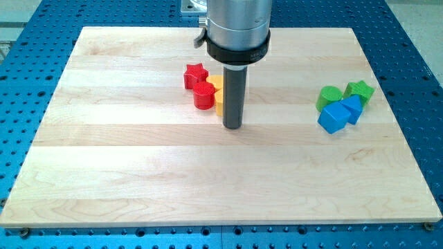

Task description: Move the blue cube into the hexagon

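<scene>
The blue cube [333, 118] lies at the view's right on the wooden board [138, 180]. A second blue block [354, 107], whose shape I cannot make out, touches its upper right side. My tip [232, 127] rests on the board near the middle, far to the left of the blue cube. A yellow block [217, 95], partly hidden by the rod, is just left of the rod and may be a hexagon. A red cylinder [203, 96] and a red star [196, 73] sit against it on the left.
A rounded green block [329, 97] and a green star [360, 90] sit right behind the two blue blocks. The board's edges drop to a blue perforated table [422, 69] on all sides.
</scene>
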Tool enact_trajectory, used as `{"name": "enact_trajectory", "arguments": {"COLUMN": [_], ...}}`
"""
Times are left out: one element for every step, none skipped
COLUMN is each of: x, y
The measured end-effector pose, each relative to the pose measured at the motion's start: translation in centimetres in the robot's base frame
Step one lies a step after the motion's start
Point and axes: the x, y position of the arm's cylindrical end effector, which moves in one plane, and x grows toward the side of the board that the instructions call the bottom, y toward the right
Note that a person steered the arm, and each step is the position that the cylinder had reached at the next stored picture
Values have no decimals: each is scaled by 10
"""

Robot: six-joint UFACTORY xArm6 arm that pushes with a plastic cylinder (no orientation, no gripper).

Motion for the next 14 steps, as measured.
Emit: {"name": "enact_trajectory", "arguments": {"x": [56,40,33,-10,-18,-17,28,4,-40,-45,-20,-62,-55,-37], "y": [86,171,222,192,130,112,126,90,86,61,84,41,40,72]}}
